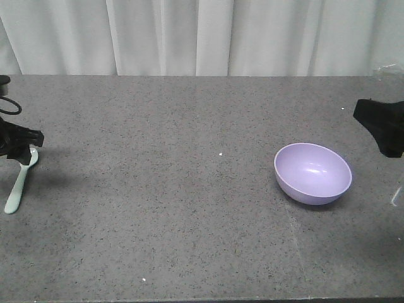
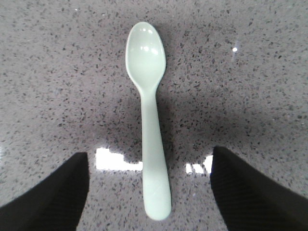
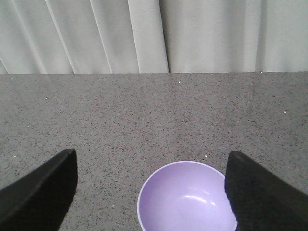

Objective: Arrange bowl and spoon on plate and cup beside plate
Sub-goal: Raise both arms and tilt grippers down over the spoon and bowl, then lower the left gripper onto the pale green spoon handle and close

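Left gripper (image 1: 24,140) hangs at the far left edge of the grey speckled stone tabletop (image 1: 158,208). Its two black fingers (image 2: 50,195) are spread wide apart, with nothing pinched between them. Just below it lies the small pale mint-white plastic spoon (image 2: 149,120), which has a long slim handle and an oval scoop.

In the left wrist view the long axis of the spoon runs straight away from the gripper. The end of the handle is nearest, in the middle of the gap between the fingers, and the scoop points forward with its hollow side up. So the fingers stand one on each side of the handle, across its width, and bare tabletop shows between each finger and the handle.

I judge that the coming move is to go down and close on the handle. The alignment looks good for this, but the spoon lies flat and low on a hard surface, so the fingers must reach quite low. The spoon looks smooth, glossy and clean.

Well apart to the right, the small round lavender-purple plastic bowl (image 1: 313,173) stands upright and empty on the tabletop. The right gripper (image 1: 380,128) is near it, much nearer than the left one. The right wrist view shows its fingers (image 3: 41,195) also spread, with the bowl ahead between them and not touched. The plate and the cup are not visible in any view, so I cannot tell where they are.
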Controlling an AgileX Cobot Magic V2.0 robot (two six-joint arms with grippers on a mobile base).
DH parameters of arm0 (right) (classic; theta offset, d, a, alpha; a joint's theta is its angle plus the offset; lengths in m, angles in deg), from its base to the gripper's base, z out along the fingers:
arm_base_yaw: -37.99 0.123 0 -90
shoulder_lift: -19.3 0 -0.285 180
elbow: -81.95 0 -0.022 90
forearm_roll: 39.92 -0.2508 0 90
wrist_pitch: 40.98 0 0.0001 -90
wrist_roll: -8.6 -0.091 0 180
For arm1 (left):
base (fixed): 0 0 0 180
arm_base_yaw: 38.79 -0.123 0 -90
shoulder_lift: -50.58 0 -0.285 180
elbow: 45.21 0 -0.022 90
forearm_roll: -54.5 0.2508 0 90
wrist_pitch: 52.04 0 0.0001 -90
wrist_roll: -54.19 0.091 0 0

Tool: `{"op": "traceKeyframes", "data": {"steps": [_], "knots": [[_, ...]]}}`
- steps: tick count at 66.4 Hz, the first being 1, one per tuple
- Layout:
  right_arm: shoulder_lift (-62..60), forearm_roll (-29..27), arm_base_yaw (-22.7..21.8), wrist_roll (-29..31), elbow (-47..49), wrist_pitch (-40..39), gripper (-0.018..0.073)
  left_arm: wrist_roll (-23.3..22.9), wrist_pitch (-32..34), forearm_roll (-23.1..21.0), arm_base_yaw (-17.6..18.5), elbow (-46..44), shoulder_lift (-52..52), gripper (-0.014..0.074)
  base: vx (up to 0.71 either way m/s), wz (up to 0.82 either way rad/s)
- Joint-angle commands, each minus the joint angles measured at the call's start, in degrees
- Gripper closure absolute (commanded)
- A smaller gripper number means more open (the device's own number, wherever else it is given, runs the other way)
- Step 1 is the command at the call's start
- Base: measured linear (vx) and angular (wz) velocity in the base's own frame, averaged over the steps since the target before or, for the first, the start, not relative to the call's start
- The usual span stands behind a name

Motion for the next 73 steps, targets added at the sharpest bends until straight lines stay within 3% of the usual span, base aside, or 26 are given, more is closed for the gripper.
{"op": "traceKeyframes", "data": {"steps": [1, 35, 67, 73], "knots": [[-0.1, -0.6, 0.1, 0.8, 1.9, -2.4, -0.0035, 0.0, 2.5, 0.0, -0.1, -2.0, 0.8, 0.0095, 0.0, 0.0], [-0.1, -0.6, 0.1, 0.8, 1.9, -1.6, -0.0035, 1.5, 2.9, -3.5, -3.3, -2.0, -6.1, 0.0175, 0.0, 0.0], [-0.1, -0.9, 0.1, 0.8, 1.9, -1.7, -0.0035, 1.8, 3.4, -4.6, -3.3, -2.0, -9.5, 0.0187, 0.0, 0.0], [-0.1, -0.9, 0.1, 0.8, 1.9, -1.7, -0.0035, 2.9, 2.4, -4.6, -3.3, -2.0, -10.2, 0.0223, 0.0, 0.0]]}}
